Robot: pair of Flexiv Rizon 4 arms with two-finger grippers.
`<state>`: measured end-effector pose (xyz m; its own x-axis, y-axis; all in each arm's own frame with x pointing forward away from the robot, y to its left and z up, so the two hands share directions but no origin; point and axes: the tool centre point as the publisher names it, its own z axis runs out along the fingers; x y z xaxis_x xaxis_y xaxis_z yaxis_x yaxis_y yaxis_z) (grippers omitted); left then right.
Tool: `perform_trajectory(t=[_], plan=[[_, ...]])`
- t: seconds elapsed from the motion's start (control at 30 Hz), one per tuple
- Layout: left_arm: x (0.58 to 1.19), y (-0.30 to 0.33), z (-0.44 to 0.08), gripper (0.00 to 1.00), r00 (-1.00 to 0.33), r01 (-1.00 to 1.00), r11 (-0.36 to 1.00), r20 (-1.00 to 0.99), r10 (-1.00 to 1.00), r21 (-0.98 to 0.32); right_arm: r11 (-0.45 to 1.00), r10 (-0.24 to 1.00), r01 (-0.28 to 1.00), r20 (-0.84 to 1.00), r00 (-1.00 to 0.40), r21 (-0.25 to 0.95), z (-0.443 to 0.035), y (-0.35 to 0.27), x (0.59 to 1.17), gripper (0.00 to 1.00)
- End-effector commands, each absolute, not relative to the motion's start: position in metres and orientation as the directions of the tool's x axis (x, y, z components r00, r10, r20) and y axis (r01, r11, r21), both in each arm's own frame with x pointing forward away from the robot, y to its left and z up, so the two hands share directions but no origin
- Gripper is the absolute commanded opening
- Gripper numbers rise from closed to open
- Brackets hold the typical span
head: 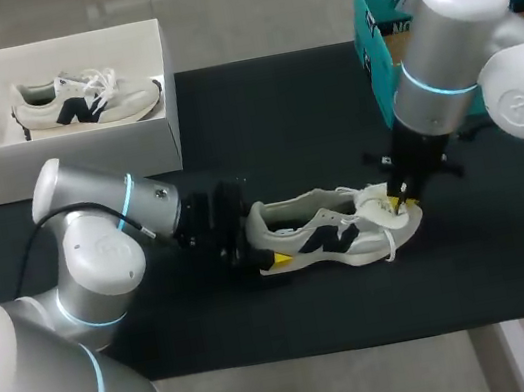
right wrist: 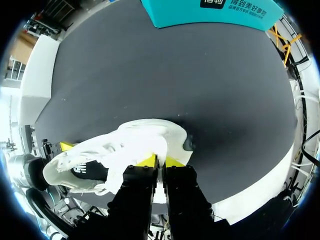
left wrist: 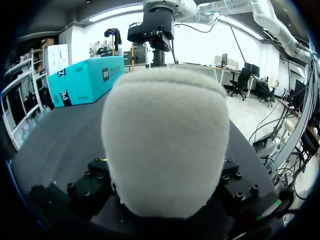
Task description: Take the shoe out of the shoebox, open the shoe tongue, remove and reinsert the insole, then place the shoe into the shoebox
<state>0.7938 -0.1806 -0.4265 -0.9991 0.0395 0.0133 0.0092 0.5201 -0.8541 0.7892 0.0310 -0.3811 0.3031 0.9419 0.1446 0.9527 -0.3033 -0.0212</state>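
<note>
Obs.: the shoe (head: pixel 324 231) is sitting on its sole on the black mat (head: pixel 279 122). It is out of the white shoebox (head: pixel 73 160) and well apart from it, with the heel pointing to the left arm and the toe to the right. The left gripper (head: pixel 262 242) is lying low along the mat and clamping the heel from both sides. One yellow tip is showing on the near flank, and in its wrist view the heel is filling the space between the finger mounts. Judgement: it is acting as a vise, so the shoe is not sliding or lifting when the front gets pulled. The right gripper (right wrist: pixel 160 161) is hanging vertically over the front of the throat. Its fingers are nearly together, pinching a thin white piece that I am reading as the tongue (head: pixel 376 198). The laces (head: pixel 390 246) are bunching around it, and one loose end is trailing down the near side. The top-down hold is making sense: a pull up and toward the toe would open the throat for the insole. The insole itself is showing inside the opening. The step in hand appears to be the tongue opening; insole removal, reinsertion and boxing are all outstanding. A second shoe (head: pixel 83 101) is lying in the shoebox, and a teal box (head: pixel 375 44) is standing at the mat's far right corner.
</note>
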Motion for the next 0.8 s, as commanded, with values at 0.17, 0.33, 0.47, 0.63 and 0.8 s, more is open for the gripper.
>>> perform_trajectory(t=[0.17,0.33,0.47,0.63,0.8], plan=[[0.794,-0.181,-0.427,0.10,-0.999,0.009,0.523,0.013,0.039,-0.852,-0.303,0.944,0.953,0.137,0.299,0.012,-0.365,0.034,0.785,1.00],[0.794,-0.181,-0.427,0.02,-0.999,0.009,0.523,0.013,0.039,-0.852,-0.271,0.954,0.960,0.150,0.259,0.065,-0.336,0.042,0.781,1.00],[0.794,-0.181,-0.427,0.00,-0.999,0.009,0.523,0.013,0.039,-0.852,-0.229,0.967,0.967,0.143,0.213,0.109,-0.312,0.045,0.782,1.00],[0.794,-0.181,-0.427,0.00,-0.999,0.009,0.523,0.013,0.039,-0.852,-0.149,0.983,0.976,0.131,0.128,0.161,-0.283,0.052,0.787,1.00],[0.794,-0.181,-0.427,0.00,-0.999,0.009,0.523,0.013,0.039,-0.852,-0.032,0.991,0.978,0.137,0.004,0.204,-0.256,0.066,0.791,1.00]])
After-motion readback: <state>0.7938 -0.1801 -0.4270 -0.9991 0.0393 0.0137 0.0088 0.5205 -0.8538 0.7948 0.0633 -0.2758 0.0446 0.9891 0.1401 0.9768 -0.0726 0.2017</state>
